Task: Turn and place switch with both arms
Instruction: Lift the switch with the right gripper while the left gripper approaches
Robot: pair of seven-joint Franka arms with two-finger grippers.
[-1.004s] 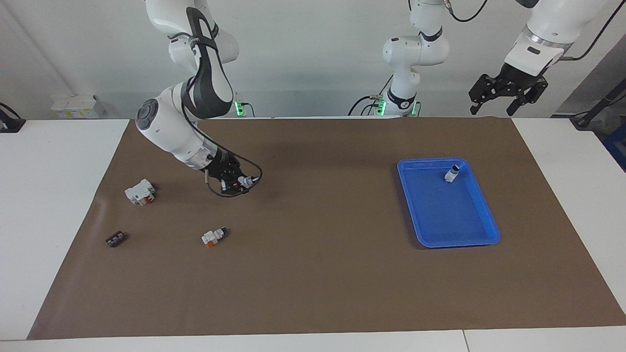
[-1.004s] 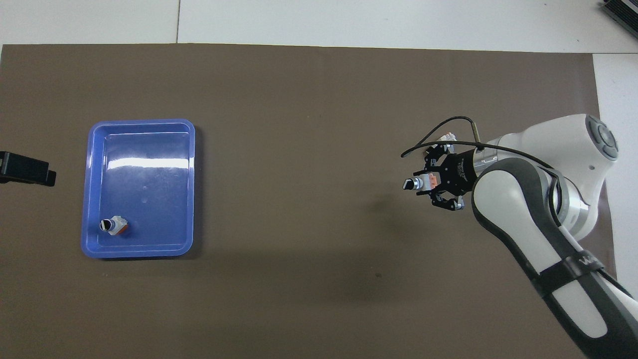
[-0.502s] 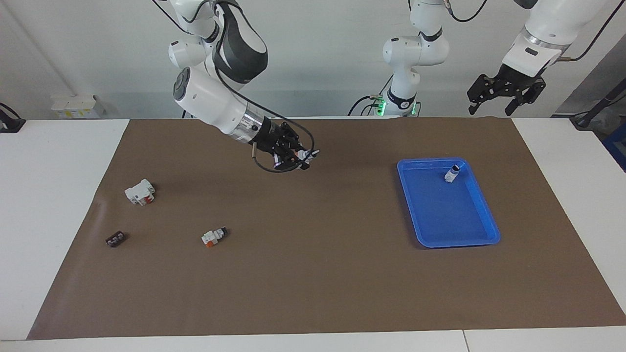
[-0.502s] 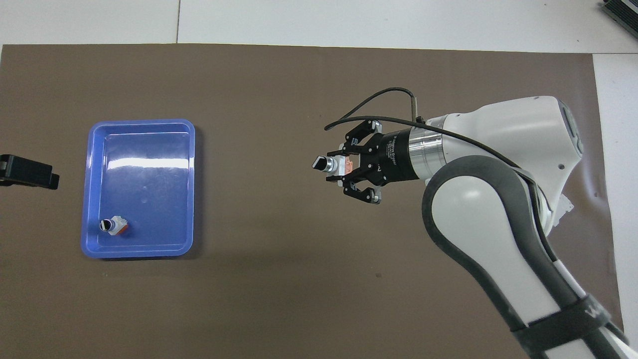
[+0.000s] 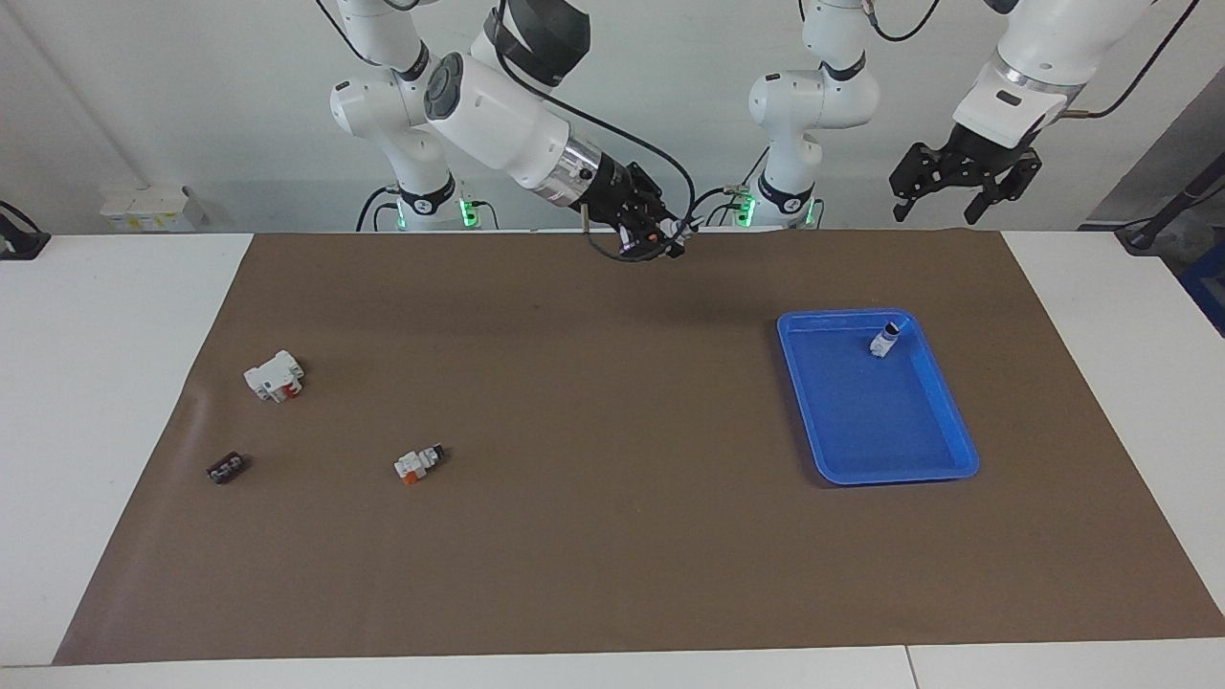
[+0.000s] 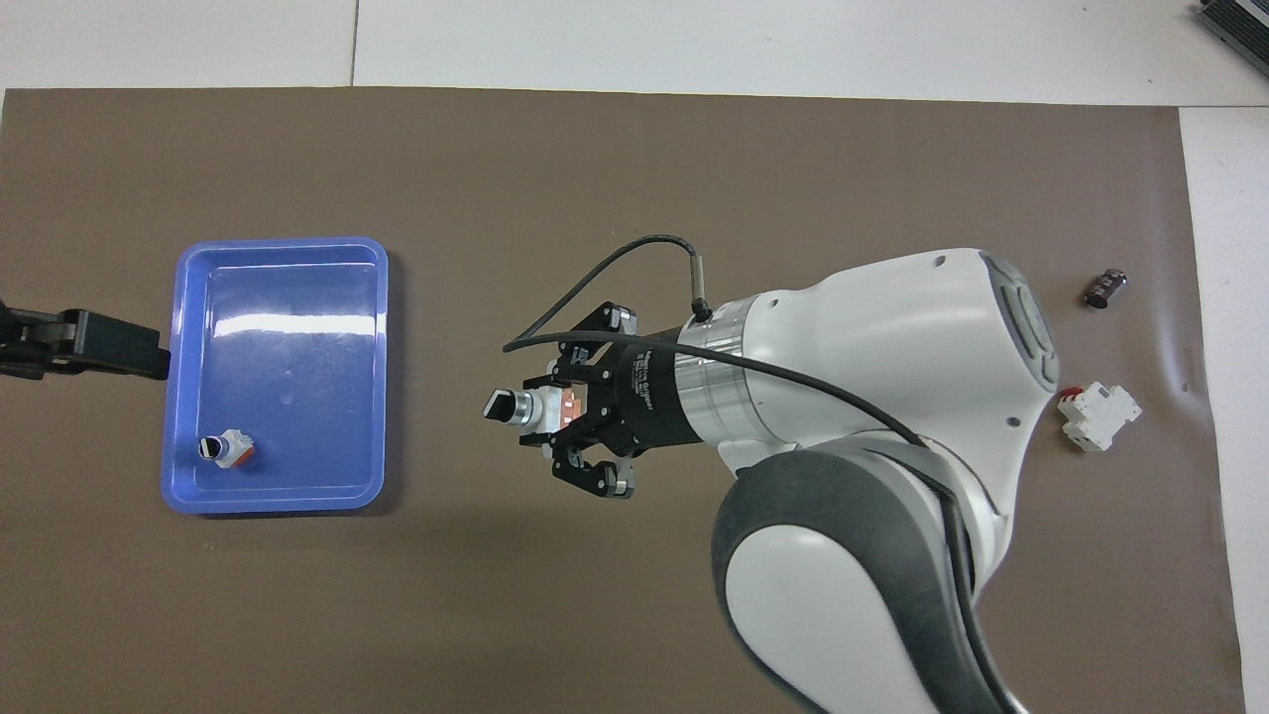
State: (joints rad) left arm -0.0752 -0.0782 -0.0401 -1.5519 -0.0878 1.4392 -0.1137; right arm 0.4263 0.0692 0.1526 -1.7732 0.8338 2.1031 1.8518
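Note:
My right gripper [image 5: 668, 233] [image 6: 540, 409] is shut on a switch [image 5: 682, 227] [image 6: 508, 407]. It holds the switch high over the middle of the brown mat, black knob end pointing toward the left arm's end. A second switch [image 5: 885, 340] [image 6: 226, 449] stands in the blue tray [image 5: 876, 477] [image 6: 278, 241], in the corner nearest the robots. A third switch [image 5: 418, 462] lies on the mat toward the right arm's end; the arm hides it in the overhead view. My left gripper [image 5: 957, 184] [image 6: 84, 342] is open and empty, raised beside the tray.
A larger white block with a red mark [image 5: 274, 375] [image 6: 1097, 416] and a dark flat block [image 5: 225, 468] [image 6: 1105, 288] lie on the mat at the right arm's end. The brown mat [image 5: 612, 555] covers most of the white table.
My right gripper has risen with the switch and carried it from the right arm's end to over the mat's middle. My left gripper has shifted slightly toward the tray.

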